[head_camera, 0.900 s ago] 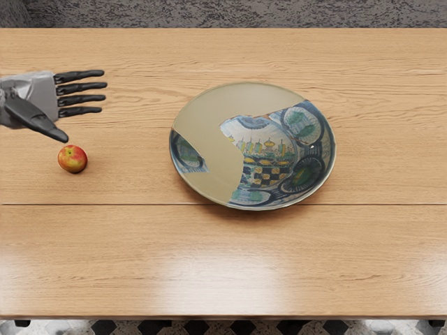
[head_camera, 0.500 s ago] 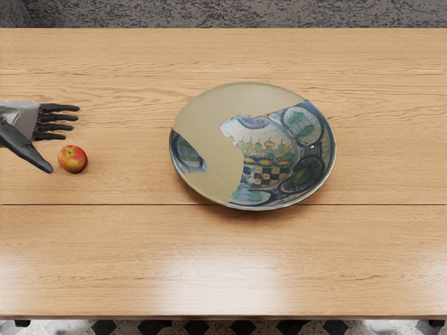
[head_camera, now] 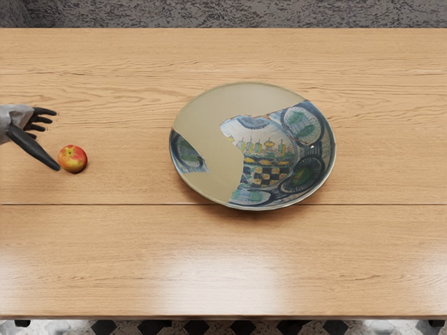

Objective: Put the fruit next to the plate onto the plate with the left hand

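The left hand (head_camera: 17, 122) holds nothing, fingers (head_camera: 43, 112) spread, thumb (head_camera: 35, 150) just beside the apple (head_camera: 72, 158).

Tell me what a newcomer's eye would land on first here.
The large painted plate dominates, lying right of centre on the wooden table, its pattern broken off at jagged edges, about half of it plain beige. Next comes the small red-yellow apple, well off to the plate's left, with the left hand at the picture's left edge, thumb stretched close beside it.

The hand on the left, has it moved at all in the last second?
Yes. The left hand has slid back toward the picture's left edge, measured against the unmoved apple.
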Controlling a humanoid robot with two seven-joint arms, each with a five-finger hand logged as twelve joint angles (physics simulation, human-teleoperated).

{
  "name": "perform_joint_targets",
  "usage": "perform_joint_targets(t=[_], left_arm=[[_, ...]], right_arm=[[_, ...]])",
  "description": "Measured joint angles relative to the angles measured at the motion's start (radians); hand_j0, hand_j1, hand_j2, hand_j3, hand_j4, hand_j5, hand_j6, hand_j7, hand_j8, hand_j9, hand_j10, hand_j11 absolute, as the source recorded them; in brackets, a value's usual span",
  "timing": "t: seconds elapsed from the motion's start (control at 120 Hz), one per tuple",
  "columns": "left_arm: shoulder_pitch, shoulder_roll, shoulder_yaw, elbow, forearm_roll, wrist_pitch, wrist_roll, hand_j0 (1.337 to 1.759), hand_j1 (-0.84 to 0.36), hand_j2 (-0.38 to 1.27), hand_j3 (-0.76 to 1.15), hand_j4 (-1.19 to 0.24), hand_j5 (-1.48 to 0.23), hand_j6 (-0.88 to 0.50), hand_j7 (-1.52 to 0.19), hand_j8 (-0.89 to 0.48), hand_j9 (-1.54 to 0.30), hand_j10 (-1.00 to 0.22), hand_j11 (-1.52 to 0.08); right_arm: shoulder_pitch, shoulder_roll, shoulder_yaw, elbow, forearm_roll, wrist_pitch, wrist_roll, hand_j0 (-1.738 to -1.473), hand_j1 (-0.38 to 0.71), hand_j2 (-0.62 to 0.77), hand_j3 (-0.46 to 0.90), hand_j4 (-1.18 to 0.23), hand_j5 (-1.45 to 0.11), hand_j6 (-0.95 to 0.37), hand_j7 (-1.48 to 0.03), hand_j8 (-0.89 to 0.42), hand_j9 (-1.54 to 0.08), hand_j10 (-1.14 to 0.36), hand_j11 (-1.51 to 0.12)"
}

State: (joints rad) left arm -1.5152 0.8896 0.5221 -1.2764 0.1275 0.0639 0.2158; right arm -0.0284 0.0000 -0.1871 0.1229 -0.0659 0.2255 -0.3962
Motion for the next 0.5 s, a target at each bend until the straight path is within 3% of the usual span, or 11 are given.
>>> perform_joint_targets(t=[0.175,0.317,0.5], left_arm=[[-0.004,-0.079,0.05,0.012,0.0,0.096,0.002,1.658,0.17,0.03,0.0,-0.15,-0.2,-0.15,-0.2,-0.15,-0.2,-0.15,-0.2],[-0.062,-0.217,0.146,0.016,-0.005,0.171,0.003,1.658,0.12,0.04,0.0,-0.19,-0.25,-0.19,-0.25,-0.19,-0.25,-0.19,-0.25],[-0.062,-0.241,0.194,0.0,-0.01,0.203,0.012,1.658,0.08,0.05,0.0,-0.22,-0.29,-0.22,-0.29,-0.22,-0.29,-0.22,-0.29]], right_arm=[[0.0,0.0,0.0,0.0,0.0,0.0,0.0,-1.658,-0.35,0.0,0.0,0.0,0.0,0.0,0.0,0.0,0.0,0.0,0.0],[0.0,0.0,0.0,0.0,0.0,0.0,0.0,-1.658,-0.35,0.0,0.0,0.0,0.0,0.0,0.0,0.0,0.0,0.0,0.0],[0.0,0.0,0.0,0.0,0.0,0.0,0.0,-1.658,-0.35,0.0,0.0,0.0,0.0,0.0,0.0,0.0,0.0,0.0,0.0]])
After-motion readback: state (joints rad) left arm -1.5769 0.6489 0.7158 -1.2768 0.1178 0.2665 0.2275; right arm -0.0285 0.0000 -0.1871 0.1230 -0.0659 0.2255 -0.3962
